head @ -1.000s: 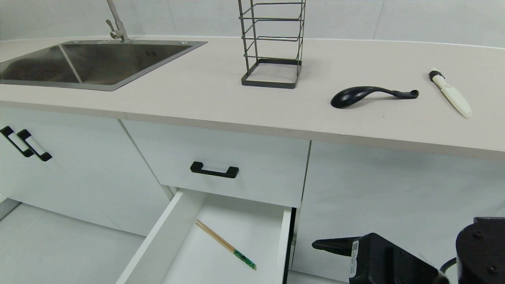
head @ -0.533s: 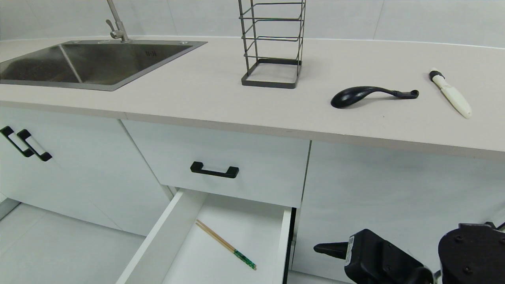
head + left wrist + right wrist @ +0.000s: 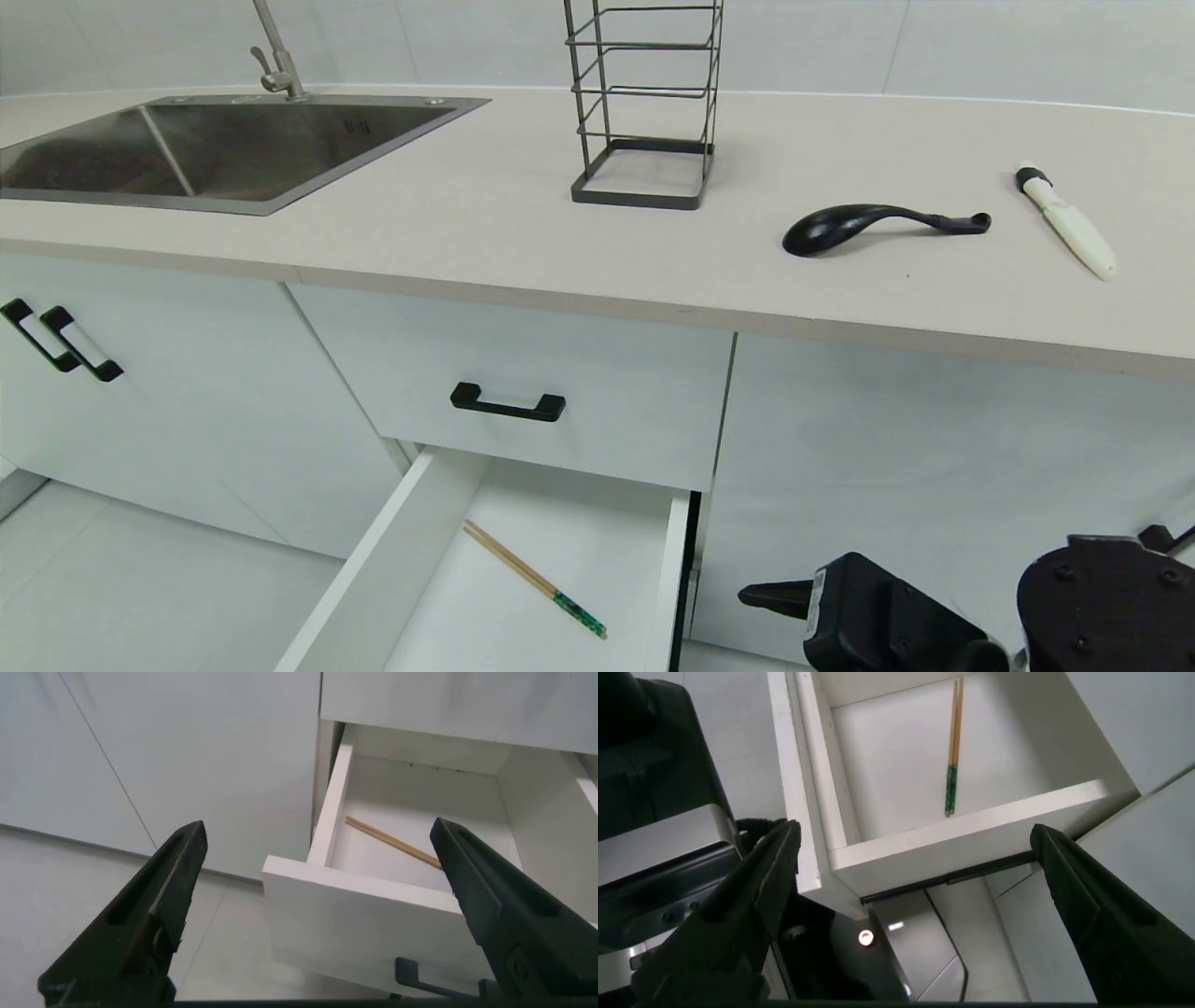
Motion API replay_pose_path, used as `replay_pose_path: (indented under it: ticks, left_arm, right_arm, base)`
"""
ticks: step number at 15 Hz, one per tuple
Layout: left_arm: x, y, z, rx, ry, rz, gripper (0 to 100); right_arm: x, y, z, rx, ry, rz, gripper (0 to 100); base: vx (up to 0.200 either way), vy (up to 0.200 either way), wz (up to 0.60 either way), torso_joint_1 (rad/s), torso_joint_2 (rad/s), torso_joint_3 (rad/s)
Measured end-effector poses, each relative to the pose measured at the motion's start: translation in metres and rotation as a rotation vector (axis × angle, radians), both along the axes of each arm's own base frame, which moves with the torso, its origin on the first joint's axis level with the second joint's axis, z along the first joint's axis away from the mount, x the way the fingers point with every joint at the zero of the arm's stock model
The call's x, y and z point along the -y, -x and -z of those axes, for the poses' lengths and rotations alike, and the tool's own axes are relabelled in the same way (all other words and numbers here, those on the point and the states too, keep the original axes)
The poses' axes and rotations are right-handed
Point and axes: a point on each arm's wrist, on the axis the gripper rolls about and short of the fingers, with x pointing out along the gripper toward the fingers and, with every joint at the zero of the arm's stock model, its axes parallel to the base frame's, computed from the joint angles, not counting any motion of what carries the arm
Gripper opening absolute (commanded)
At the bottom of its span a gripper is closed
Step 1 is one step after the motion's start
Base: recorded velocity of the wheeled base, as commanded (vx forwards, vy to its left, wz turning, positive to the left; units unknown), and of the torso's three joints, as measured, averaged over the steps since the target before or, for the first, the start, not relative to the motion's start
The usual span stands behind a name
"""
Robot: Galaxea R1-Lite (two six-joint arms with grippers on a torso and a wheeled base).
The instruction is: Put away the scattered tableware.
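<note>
two chopsticks (image 3: pixel 535 579) in open drawer (image 3: pixel 373 579)

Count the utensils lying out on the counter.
2. A black spoon lies right of the wire rack; a cream knife lies farther right. Chopsticks sit in the open drawer, not counted. Nothing looks hidden.

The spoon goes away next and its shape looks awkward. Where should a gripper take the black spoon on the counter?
Take the black spoon by the middle of its slim handle, coming down from above with fingers closing across it, front to back. The handle seems to arch off the counter there, leaving room beneath; the rounded bowl would likely slip.
</note>
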Motion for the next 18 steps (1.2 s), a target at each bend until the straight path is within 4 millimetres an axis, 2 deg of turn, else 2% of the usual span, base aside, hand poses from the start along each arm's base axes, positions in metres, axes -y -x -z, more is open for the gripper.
replay_pose_path:
  ticks: [5, 11, 14, 18]
  left_arm:
    - [0.0000, 0.0000, 0.0001, -0.001, 0.000, 0.000, 100]
    - [0.0000, 0.0000, -0.0001, 0.001, 0.000, 0.000, 100]
    - [0.0000, 0.0000, -0.0001, 0.001, 0.000, 0.000, 100]
    - [0.0000, 0.0000, 0.0000, 0.000, 0.000, -0.001, 100]
  right_arm:
    - [-0.0006, 0.0008, 0.0004, -0.001, 0.002, -0.003, 100]
    - [-0.0021, 0.0034, 0.0006, 0.000, 0.003, -0.017, 100]
    - [-0.0024, 0.0037, 0.0009, -0.001, 0.004, -0.019, 100]
    - [-0.0062, 0.0009, -0.0018, 0.003, -0.006, -0.015, 100]
  base:
    - [0.000, 0.000, 0.00, 0.143, -0.11, -0.069]
    - [0.000, 0.000, 0.00, 0.241, -0.56, -0.221]
    - [0.000, 0.000, 0.00, 0.092, -0.48, -0.229]
    - [0.000, 0.000, 0.00, 0.372, -0.48, -0.232]
